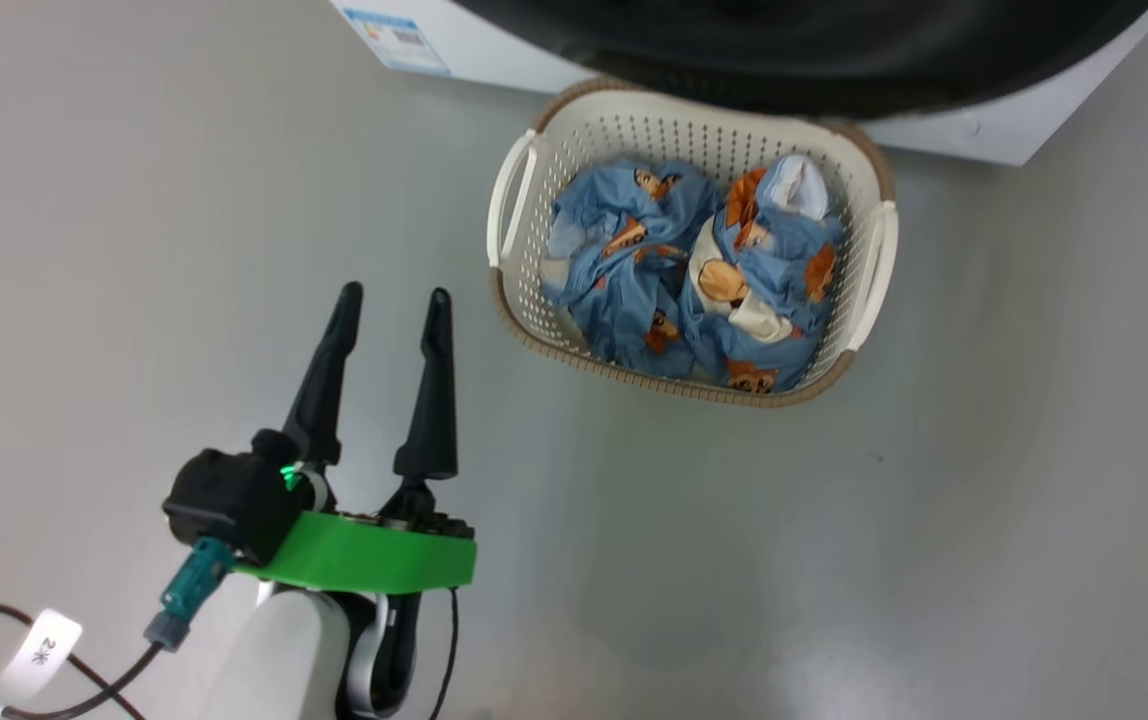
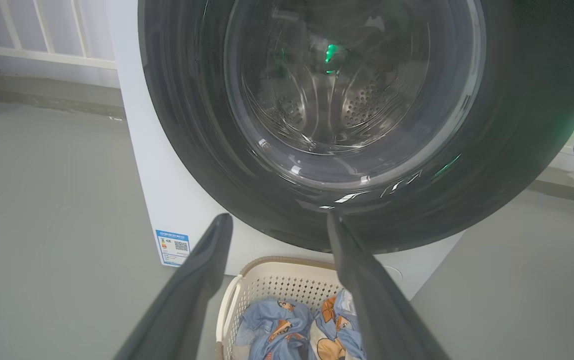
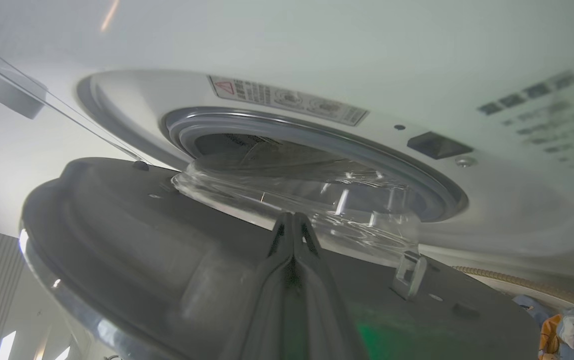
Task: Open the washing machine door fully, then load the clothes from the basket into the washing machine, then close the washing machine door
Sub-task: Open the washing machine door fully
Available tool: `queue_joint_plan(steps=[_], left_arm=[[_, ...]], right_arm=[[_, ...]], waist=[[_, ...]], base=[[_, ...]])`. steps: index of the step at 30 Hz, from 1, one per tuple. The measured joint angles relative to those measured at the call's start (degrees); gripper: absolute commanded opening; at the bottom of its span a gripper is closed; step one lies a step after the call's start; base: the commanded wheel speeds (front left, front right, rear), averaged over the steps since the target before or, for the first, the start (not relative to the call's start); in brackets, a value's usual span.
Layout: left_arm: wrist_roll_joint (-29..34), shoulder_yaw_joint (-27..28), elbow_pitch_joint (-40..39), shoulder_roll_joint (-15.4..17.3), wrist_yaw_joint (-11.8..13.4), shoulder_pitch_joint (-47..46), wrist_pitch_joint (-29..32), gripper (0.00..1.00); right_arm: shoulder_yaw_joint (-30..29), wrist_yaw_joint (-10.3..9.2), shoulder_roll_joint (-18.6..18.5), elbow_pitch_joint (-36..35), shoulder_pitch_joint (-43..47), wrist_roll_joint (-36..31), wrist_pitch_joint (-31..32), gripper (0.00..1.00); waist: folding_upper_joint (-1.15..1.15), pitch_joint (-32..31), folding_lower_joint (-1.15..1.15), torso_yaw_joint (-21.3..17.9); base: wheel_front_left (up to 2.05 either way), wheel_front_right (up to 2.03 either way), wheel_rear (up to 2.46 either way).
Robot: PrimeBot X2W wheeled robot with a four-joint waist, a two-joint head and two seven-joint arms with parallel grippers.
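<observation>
The washing machine (image 1: 984, 125) is cut off by the head view's top edge at 12 o'clock, so we see little more than a strip of its white base. In the left wrist view its white front (image 2: 167, 175) rises out of frame.

The washing machine door (image 3: 142, 250) stands ajar in the right wrist view. Its clear glass bowl is partly out of the grey rubber ring (image 3: 247, 122). We cannot judge how wide the gap is. In the left wrist view the door's black rim (image 2: 492, 150) is cropped at the top and right, and the steel drum (image 2: 317, 110) shows dimly through the glass.

The basket (image 1: 654, 375) sits on the floor (image 1: 984, 500) just before the machine, and in the head view the door's rim (image 1: 784, 50) hides part of its far edge. The clothes (image 1: 634, 280) lie inside as two bundles side by side, touching.

The left end effector (image 1: 394, 293) hovers over the floor at 7 o'clock from the basket. It is apart from the basket, with its fingers spread wide and nothing between them. The right end effector (image 3: 293, 216) has its fingers pressed together and holds nothing. It lies along the door's inner face, its tips toward the glass bowl. We cannot tell whether they touch it.

A blue label sticker (image 1: 396, 38) sits at 11 o'clock in the head view, its print too small to read.
</observation>
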Motion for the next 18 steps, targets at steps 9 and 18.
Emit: queue_joint_plan(steps=[9,18], left_arm=[[0.78,2.93,2.31,0.01,-1.52,3.15,0.0,1.0],[1.29,5.02,5.33,0.03,-3.01,6.51,0.0,1.0]], right_arm=[[1.44,0.0,3.27,-3.71,10.53,0.18,1.64,0.0],[1.07,0.0,5.98,-6.5,21.32,1.2,1.88,0.0]], waist=[[0.0,-5.7,0.0,-0.78],[0.0,-11.91,0.0,-0.61]], base=[[0.0,0.0,0.0],[0.0,0.0,0.0]])
